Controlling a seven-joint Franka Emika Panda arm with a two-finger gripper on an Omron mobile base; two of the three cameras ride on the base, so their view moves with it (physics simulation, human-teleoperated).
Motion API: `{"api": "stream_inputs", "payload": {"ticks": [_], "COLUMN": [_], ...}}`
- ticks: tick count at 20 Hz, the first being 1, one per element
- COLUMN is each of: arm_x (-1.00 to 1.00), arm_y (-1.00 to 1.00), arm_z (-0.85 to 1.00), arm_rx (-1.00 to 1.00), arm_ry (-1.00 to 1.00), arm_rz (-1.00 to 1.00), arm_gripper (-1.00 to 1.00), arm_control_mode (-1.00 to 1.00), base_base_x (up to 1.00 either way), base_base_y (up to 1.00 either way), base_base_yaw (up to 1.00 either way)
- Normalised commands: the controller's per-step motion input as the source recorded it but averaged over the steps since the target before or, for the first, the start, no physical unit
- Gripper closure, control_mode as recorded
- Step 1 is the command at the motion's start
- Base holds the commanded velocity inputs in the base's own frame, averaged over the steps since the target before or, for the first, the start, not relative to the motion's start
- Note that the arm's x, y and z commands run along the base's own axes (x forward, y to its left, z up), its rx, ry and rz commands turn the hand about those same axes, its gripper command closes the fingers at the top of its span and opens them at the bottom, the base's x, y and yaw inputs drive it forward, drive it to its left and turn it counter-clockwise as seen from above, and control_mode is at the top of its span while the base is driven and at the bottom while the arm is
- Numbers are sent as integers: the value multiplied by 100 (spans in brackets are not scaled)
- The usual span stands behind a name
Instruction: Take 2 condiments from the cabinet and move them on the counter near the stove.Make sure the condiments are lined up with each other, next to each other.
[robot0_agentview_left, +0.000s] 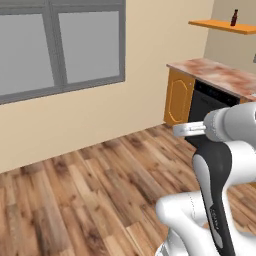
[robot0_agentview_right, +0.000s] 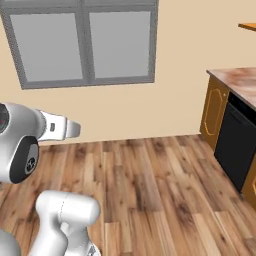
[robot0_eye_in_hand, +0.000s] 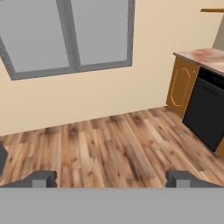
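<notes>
The gripper (robot0_eye_in_hand: 111, 178) is spread wide, holding and touching nothing, above bare floor (robot0_eye_in_hand: 109, 140). The sauce bottle (robot0_agentview_left: 233, 18) stands on the shelf (robot0_agentview_left: 220, 24), far ahead to its right.

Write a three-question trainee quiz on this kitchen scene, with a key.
1. True or false: the dark-red bottle stands on the orange shelf.
2. The gripper is: A) shut on the bottle B) open and empty C) shut on a cupboard handle.
3. Fill in: the black panel under the counter sits right beside an orange ______.

Key: 1 true. 2 B; in the hand view its two fingertips stand wide apart over bare wooden floor. 3 cupboard door.
</notes>
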Motion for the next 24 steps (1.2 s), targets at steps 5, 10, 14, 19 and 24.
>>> {"api": "stream_inputs", "payload": {"ticks": [5,10,14,19,24], "arm_x": [0,0,0,0,0], "arm_y": [0,0,0,0,0], "arm_z": [0,0,0,0,0], "arm_rx": [0,0,0,0,0], "arm_ry": [0,0,0,0,0], "arm_rz": [0,0,0,0,0], "arm_gripper": [-100,-100,-100,-100,-100], "arm_control_mode": [100,100,100,100,100], "base_base_x": [32,89,59,59,62], "base_base_y": [0,-7,-17,-24,-18], "base_base_yaw": [-7,-16,-27,-45,-58]}}
